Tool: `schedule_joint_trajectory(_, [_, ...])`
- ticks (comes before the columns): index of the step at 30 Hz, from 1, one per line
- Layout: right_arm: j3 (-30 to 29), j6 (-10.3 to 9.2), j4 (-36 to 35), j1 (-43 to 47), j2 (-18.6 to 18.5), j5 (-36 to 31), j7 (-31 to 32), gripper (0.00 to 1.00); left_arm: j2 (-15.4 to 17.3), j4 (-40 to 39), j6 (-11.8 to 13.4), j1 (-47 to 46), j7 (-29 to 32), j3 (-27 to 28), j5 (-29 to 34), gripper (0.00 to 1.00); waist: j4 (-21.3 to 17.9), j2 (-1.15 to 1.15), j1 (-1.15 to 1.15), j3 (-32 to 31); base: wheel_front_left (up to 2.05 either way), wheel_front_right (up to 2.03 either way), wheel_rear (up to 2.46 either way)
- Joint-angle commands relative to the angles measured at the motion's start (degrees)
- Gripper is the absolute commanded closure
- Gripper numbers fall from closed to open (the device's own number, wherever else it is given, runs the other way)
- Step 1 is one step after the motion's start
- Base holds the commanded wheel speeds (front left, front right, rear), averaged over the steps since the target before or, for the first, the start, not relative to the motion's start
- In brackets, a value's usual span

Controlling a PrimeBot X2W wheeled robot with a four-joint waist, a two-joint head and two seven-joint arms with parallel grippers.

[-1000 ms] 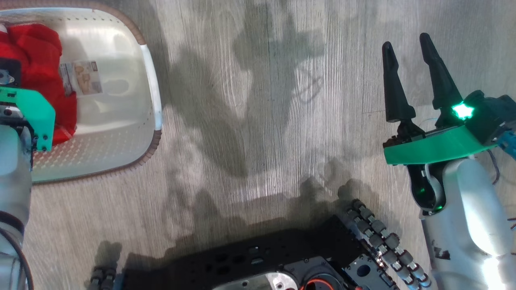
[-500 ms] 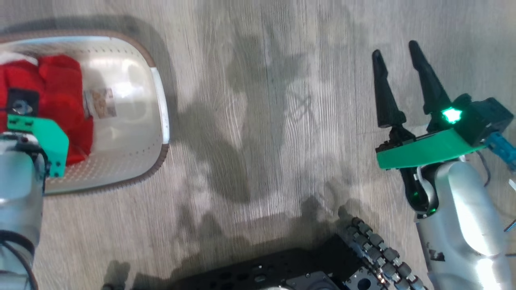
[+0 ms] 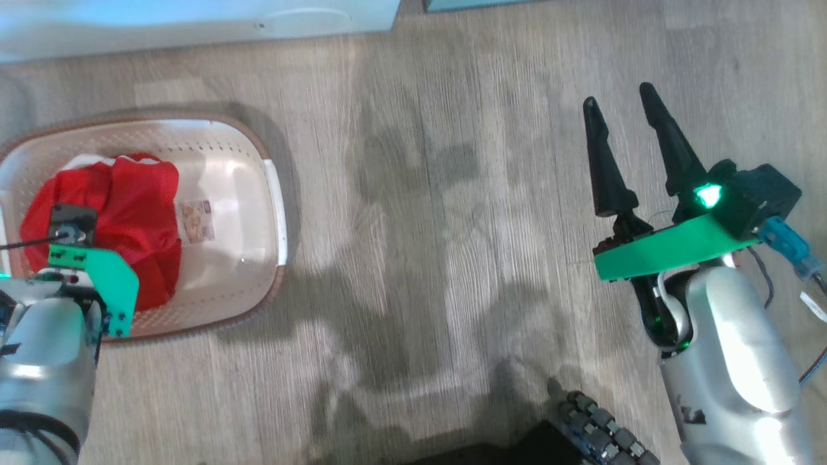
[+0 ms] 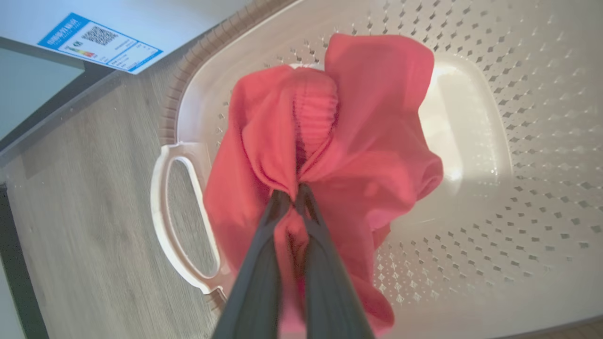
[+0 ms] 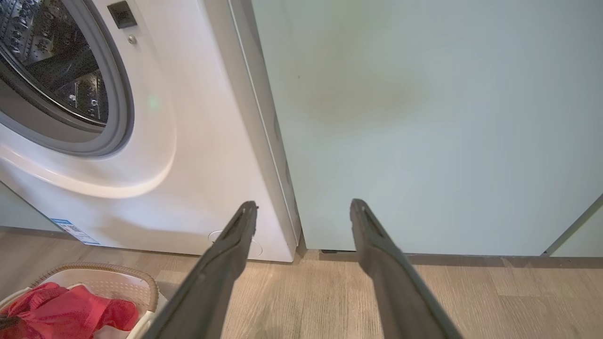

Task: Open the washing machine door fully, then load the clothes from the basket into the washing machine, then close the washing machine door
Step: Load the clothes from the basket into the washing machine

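Observation:
The white basket with its brown rim stands on the floor at the left. The red clothes bunch up in its left half, under my left wrist. In the left wrist view my left gripper is shut on a gathered fold of the clothes, over the basket. My right gripper hangs open over bare floor at the right. It faces the washing machine, whose drum mouth stands uncovered. The washing machine door is out of view. The right gripper holds nothing.
A pale teal cabinet stands right of the machine. The machine's white base runs along the far edge of the wooden floor. My wheeled base shows at the bottom. A blue sticker sits low on the machine.
The head camera has swung, so the basket now shows whole and further right, and the machine's base has come into view. Both grippers keep their states.

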Motion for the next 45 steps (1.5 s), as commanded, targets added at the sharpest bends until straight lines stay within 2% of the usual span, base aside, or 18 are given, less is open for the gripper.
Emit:
schedule_joint_trajectory(1, [1.25, 0.0, -1.34, 2.14, 0.22, 0.46, -0.52, 0.0, 2.2, -0.38, -0.05, 1.38, -1.25, 0.84, -0.21, 1.0, 0.31, 0.0, 0.0, -1.86, 0.0, 0.0, 0.0])
schedule_joint_trajectory(10, [1.54, 0.0, 0.15, 3.56, 0.22, 0.69, -0.52, 0.0, 0.68, -3.19, 0.6, 3.73, -3.42, 0.03, -0.83, 1.0, 1.62, 0.0, 0.0, -7.96, 0.0, 0.0, 0.0])
schedule_joint_trajectory(24, [1.29, 0.0, 1.81, 5.76, 0.22, 0.01, -0.52, 0.0, 1.02, -27.27, 2.87, 13.45, -3.48, 1.49, -2.17, 1.0, 3.55, 0.0, 0.0, -16.29, 0.0, 0.0, 0.0])
schedule_joint_trajectory(33, [0.77, 0.0, 2.55, 7.48, 0.22, -0.51, -0.52, 0.0, -0.78, -43.39, 3.65, 19.78, -3.48, 3.58, -3.11, 1.0, 4.56, 0.0, 0.0, -21.17, 0.0, 0.0, 0.0])
schedule_joint_trajectory(40, [0.44, 0.0, 2.77, 8.33, 0.22, -0.21, -0.52, 0.0, -3.09, -54.13, 2.92, 24.71, -3.49, 6.02, -4.57, 1.0, 5.0, 0.0, 0.0, -23.88, 0.0, 0.0, 0.0])
schedule_joint_trajectory(45, [0.72, 0.0, 3.01, 8.97, 0.22, 0.04, -0.52, 0.0, -5.37, -62.62, 0.22, 28.99, -3.49, 8.77, -5.71, 1.0, 5.21, 0.0, 0.0, -25.63, 0.0, 0.0, 0.0])
